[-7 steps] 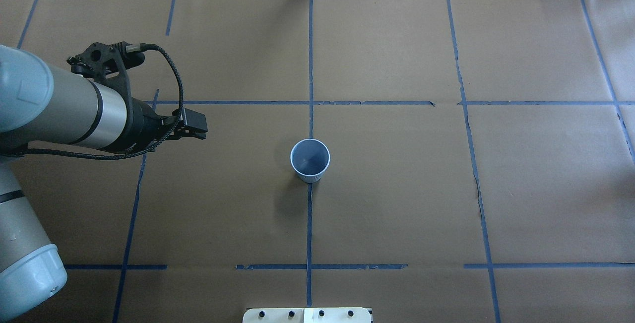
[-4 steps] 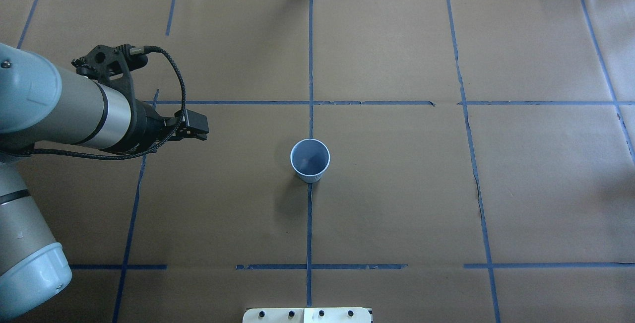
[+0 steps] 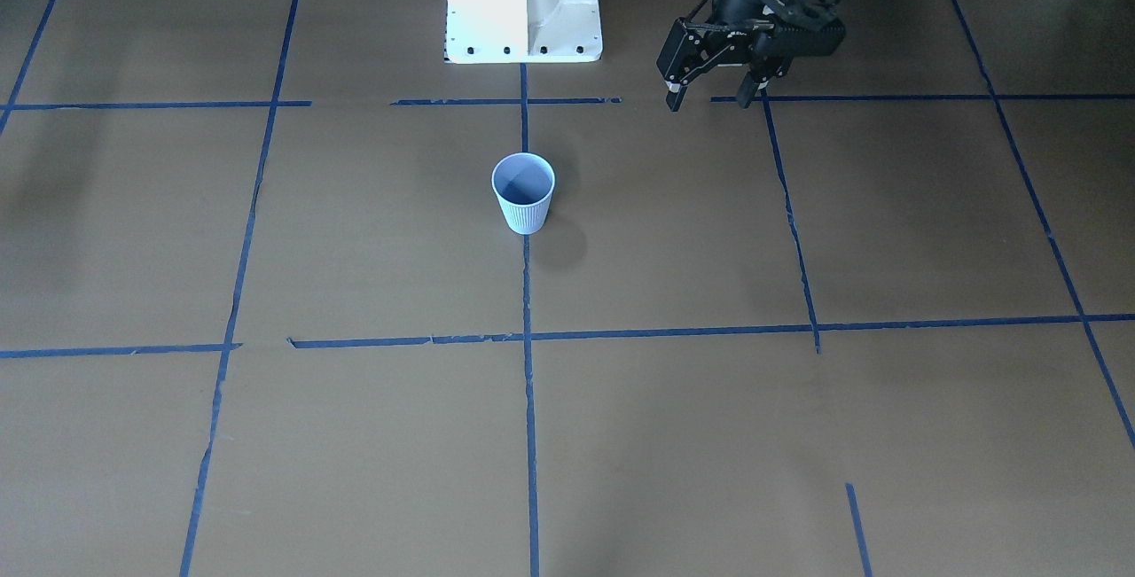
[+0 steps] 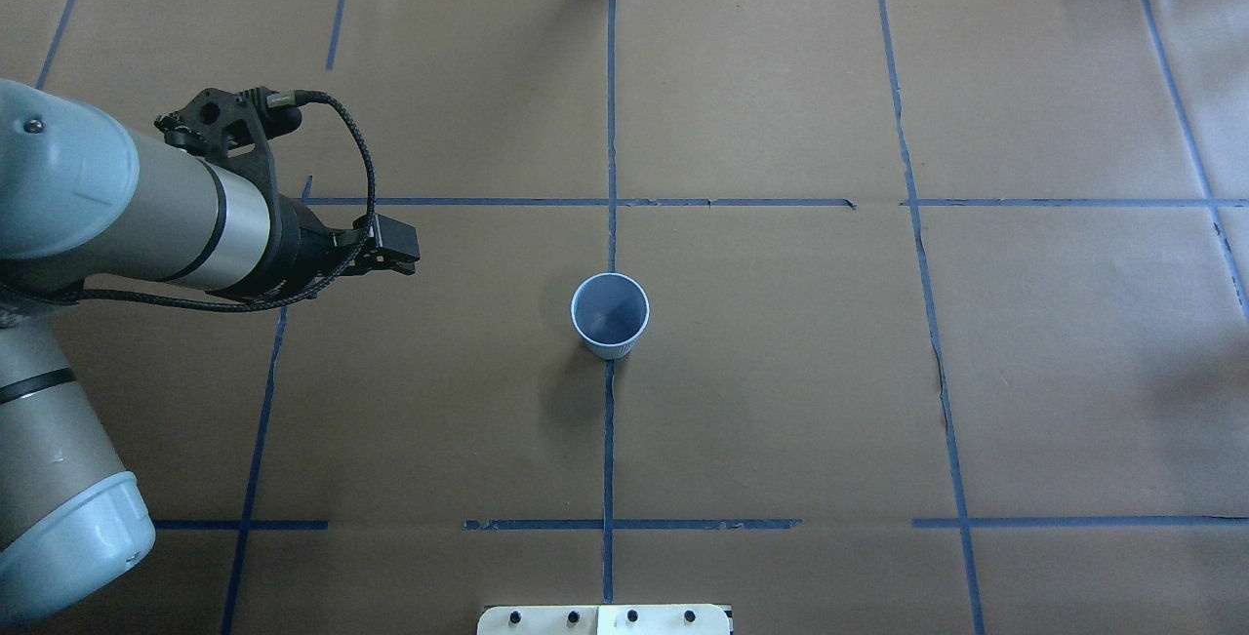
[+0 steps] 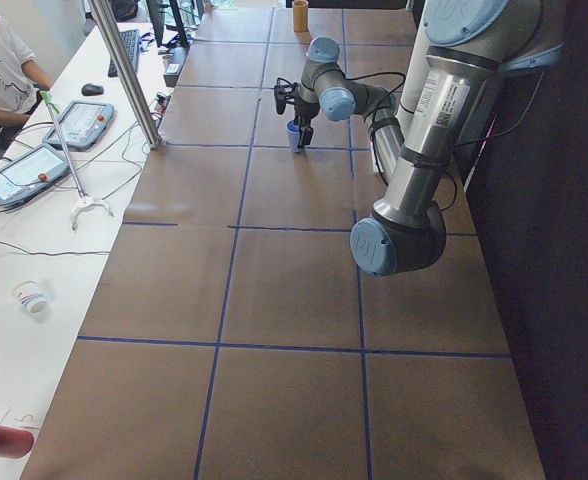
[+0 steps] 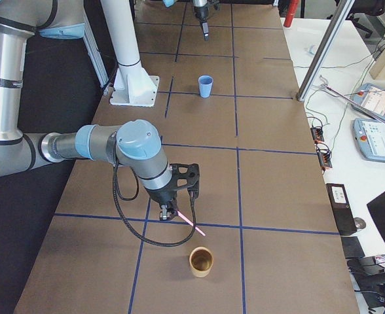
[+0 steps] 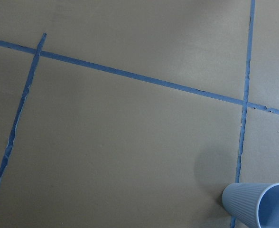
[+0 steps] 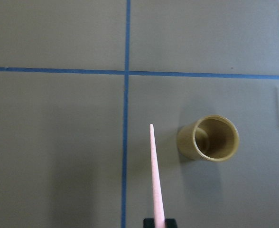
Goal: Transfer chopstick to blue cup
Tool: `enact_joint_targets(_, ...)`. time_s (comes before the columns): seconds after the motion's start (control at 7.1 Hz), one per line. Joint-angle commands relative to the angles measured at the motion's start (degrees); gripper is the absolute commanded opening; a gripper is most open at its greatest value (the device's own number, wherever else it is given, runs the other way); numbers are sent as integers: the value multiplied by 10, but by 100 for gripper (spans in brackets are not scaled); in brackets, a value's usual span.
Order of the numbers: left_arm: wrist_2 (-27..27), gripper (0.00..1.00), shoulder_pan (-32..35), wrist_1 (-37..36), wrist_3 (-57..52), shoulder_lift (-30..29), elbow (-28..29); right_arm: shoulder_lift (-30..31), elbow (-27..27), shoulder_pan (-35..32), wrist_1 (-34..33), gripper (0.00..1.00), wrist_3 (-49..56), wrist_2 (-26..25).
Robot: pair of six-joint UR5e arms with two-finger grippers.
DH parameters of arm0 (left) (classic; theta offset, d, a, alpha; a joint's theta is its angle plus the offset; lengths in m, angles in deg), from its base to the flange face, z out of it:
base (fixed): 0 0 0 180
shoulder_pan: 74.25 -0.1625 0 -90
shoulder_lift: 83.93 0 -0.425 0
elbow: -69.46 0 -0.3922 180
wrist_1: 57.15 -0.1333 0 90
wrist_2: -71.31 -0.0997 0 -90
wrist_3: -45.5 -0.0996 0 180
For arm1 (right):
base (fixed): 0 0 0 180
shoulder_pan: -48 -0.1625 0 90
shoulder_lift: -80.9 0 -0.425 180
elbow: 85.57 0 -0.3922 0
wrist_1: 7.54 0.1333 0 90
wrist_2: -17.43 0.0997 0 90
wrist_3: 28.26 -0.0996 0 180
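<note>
The light blue ribbed cup (image 4: 610,315) stands upright and empty at the table's middle; it also shows in the front view (image 3: 523,191) and at the lower right of the left wrist view (image 7: 258,204). My left gripper (image 3: 712,101) is open and empty, hovering above the table to the cup's left in the overhead view (image 4: 395,259). My right gripper (image 6: 169,212) is far from the cup, near the table's right end, shut on a pale pink chopstick (image 8: 156,180) that points down and forward, its tip beside a tan cup. The chopstick also shows in the right view (image 6: 191,224).
A tan bamboo cup (image 8: 209,138) stands upright and empty just right of the chopstick's tip, also in the right view (image 6: 201,261). The white robot base (image 3: 523,1) stands behind the blue cup. Blue tape lines cross the brown table cover.
My left arm has moved slightly right, toward the blue cup, in the overhead view. The cup has not moved.
</note>
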Motion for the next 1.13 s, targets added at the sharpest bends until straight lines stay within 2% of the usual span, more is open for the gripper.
enact_joint_targets(0.0, 0, 100, 0, 0, 0, 0, 0, -47, 8, 67, -23, 0, -119, 87)
enact_joint_targets(0.14, 0, 100, 0, 0, 0, 0, -2, -79, 8, 110, -22, 0, -209, 131)
enact_joint_targets(0.42, 0, 100, 1, 1, -1, 2, -3, -165, 7, 187, -20, 0, -383, 190)
enact_joint_targets(0.7, 0, 100, 3, 1, -6, 6, -2, -275, 4, 278, -16, 1, -628, 251)
enact_joint_targets(0.85, -1, 100, 4, 1, -8, 7, 0, -330, 1, 348, -4, 1, -747, 252)
enact_joint_targets(0.99, -2, 100, 7, 1, -9, 7, 0, -368, -9, 412, 51, 0, -858, 249)
